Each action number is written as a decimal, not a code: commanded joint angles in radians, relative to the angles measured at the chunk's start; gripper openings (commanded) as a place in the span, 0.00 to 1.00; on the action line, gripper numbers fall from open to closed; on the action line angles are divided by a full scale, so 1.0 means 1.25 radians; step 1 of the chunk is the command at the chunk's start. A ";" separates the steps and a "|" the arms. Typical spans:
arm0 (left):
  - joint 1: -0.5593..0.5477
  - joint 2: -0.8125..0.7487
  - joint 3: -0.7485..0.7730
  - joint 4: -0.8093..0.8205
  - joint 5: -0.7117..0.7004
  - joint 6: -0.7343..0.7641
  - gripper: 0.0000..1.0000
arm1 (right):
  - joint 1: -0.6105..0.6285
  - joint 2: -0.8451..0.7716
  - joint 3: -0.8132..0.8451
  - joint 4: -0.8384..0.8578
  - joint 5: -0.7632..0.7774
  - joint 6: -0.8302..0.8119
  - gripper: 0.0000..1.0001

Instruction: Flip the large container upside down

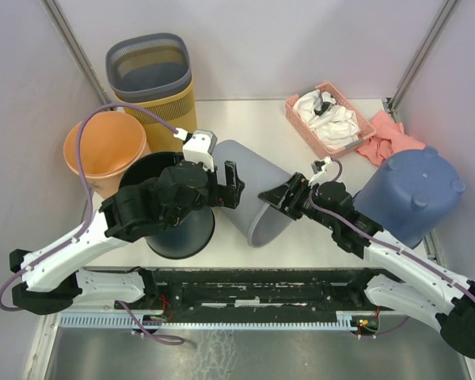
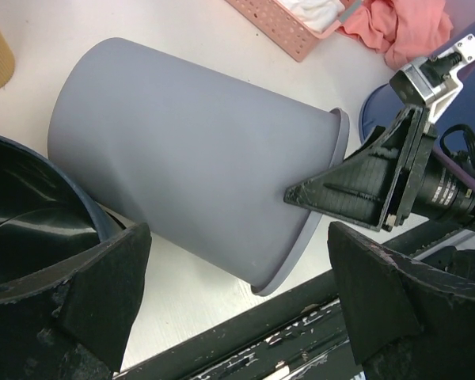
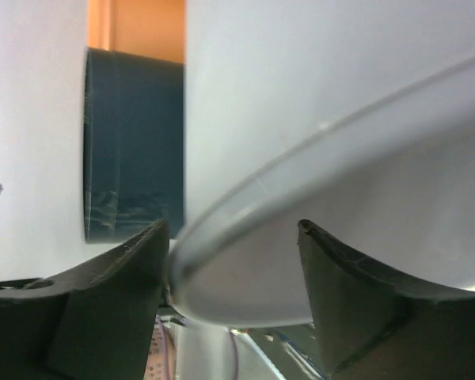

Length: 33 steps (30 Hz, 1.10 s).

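Straddling the lip of the large grey container [image 3: 301,79] with the right gripper [image 3: 233,229], fingers [image 3: 111,301] spread to either side of the rim, a gap showing, not clenched on it. Hovering just over that container's flank with the left gripper [image 2: 239,229], fingers [image 2: 103,293] released wide and grasping nothing.

Finding the grey container lying on its side between the two sets of fingers, mouth turning toward the right fingers and the near edge of the table [image 1: 245,119], closed base pointing away from them.

Passing, right behind the left fingers, an upright dark bucket [image 1: 182,237] showing only its bare dark inside. Reaching, farther out on that side, an orange bucket [image 1: 103,142] with a bare inside, then a yellow bin [image 1: 162,107] carrying a grey mesh basket [image 1: 146,63] nested in its mouth.

Meeting, just behind the right fingers, a blue bucket [image 1: 412,194] resting base up. Ending, well beyond those fingers, at a pink basket [image 1: 301,131] holding crumpled white cloths [image 1: 332,123], with a salmon cloth [image 1: 392,142] lying just beside it.
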 commanded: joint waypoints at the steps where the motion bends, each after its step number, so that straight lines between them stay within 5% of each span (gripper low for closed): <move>1: 0.006 0.007 0.001 0.034 -0.005 -0.001 0.99 | 0.002 0.028 0.012 0.204 0.028 0.116 0.64; 6: 0.093 0.068 0.063 0.031 0.120 0.021 0.99 | 0.003 0.034 0.021 0.202 0.067 0.147 0.11; 8: 0.170 0.103 0.103 0.033 0.197 0.033 0.99 | 0.003 0.020 0.011 0.197 0.080 0.152 0.02; 11: 0.272 0.167 0.174 0.022 0.289 0.045 0.97 | 0.002 -0.028 -0.029 0.201 0.100 0.155 0.02; 13: 0.297 0.226 0.241 -0.015 0.318 0.064 0.75 | 0.003 -0.078 -0.068 0.203 0.112 0.156 0.02; 15: 0.315 0.284 0.296 -0.043 0.341 0.082 0.66 | 0.002 -0.139 -0.117 0.211 0.127 0.154 0.02; 21: 0.399 0.357 0.372 -0.037 0.453 0.099 0.98 | 0.003 -0.339 -0.200 0.223 0.148 0.116 0.02; 27: 0.464 0.408 0.380 -0.043 0.582 0.127 1.00 | 0.003 -0.418 -0.254 0.297 0.165 0.090 0.02; 33: 0.522 0.465 0.363 -0.035 0.758 0.167 0.99 | 0.002 -0.332 -0.325 0.511 0.146 0.132 0.02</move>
